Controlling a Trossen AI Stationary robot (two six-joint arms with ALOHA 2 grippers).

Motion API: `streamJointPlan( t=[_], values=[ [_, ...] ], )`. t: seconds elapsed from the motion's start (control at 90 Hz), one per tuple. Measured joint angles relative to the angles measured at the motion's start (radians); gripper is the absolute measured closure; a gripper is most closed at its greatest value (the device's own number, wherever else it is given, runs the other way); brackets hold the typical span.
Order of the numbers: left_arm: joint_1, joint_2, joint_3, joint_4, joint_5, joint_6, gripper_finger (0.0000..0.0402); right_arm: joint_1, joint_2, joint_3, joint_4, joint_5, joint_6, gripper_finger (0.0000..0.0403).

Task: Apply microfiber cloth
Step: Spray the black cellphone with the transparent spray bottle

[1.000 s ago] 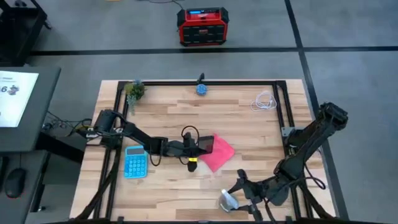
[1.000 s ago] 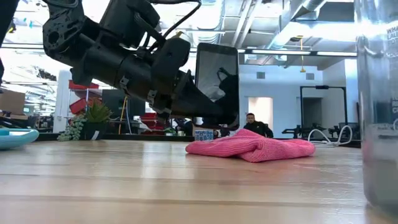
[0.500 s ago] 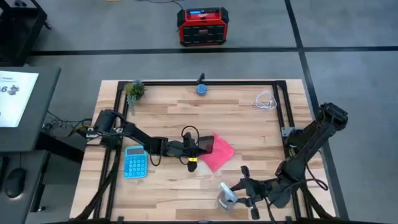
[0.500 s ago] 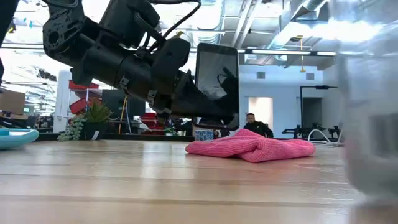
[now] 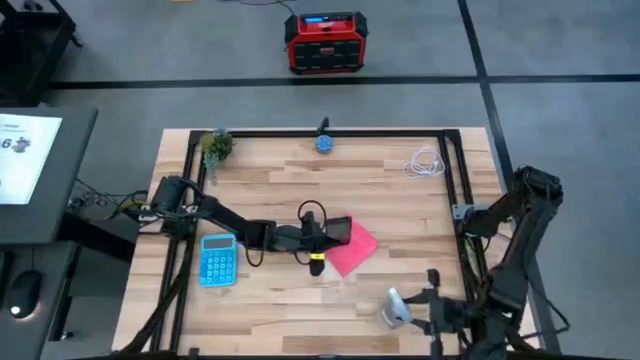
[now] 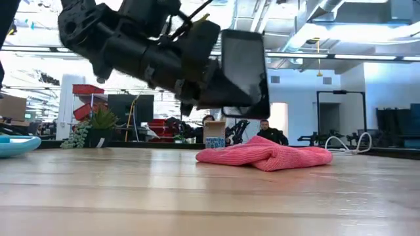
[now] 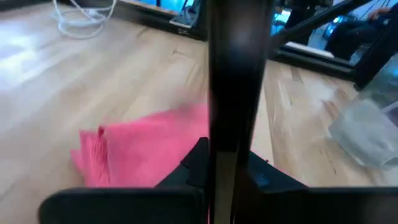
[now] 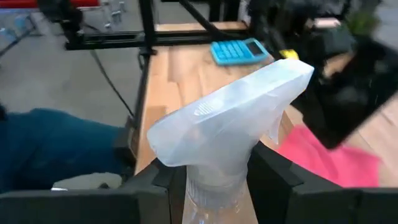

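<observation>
I had the table [image 5: 400,190] before me, the left gripper [image 5: 322,235] at its middle holding the black phone [image 6: 244,64] upright on edge above the board, fingers clamped on its lower edge. The microfiber cloth [image 5: 352,249] lay bunched just beside and under it. I judged the phone should come down flat against the cloth, gently. The right gripper [image 5: 425,312], at the near right edge, was closed round the neck of a clear spray bottle [image 8: 233,134].
</observation>
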Motion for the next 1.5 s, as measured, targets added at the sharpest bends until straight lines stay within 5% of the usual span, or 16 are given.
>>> streamJointPlan(
  t=[0.2, 0.4, 0.644, 0.789, 1.122, 1.5],
  values=[
    [0.006, 0.0, 0.096, -0.19, -0.106, 0.059, 0.0392, -0.043, -0.001, -0.051, 0.04, 0.017, 0.084, 0.0288],
    [0.012, 0.0, 0.098, -0.211, -0.133, 0.064, 0.0392, -0.083, 0.0, -0.054, 0.108, -0.022, -0.041, 0.0282],
    [0.012, 0.0, 0.098, -0.222, -0.132, 0.057, 0.0392, -0.087, -0.01, -0.029, 0.077, -0.112, -0.125, 0.0111],
    [0.011, 0.0, 0.098, -0.224, -0.131, 0.048, 0.0391, -0.086, -0.049, 0.015, 0.028, -0.201, -0.123, 0.0061],
    [0.01, 0.0, 0.098, -0.225, -0.112, 0.039, 0.039, -0.138, -0.103, 0.024, -0.2, -0.319, 0.029, 0.0053],
    [0.009, 0.0, 0.098, -0.233, -0.112, 0.041, 0.0389, -0.257, -0.097, 0.024, -0.093, -0.445, -0.263, 0.0046]
  ],
)
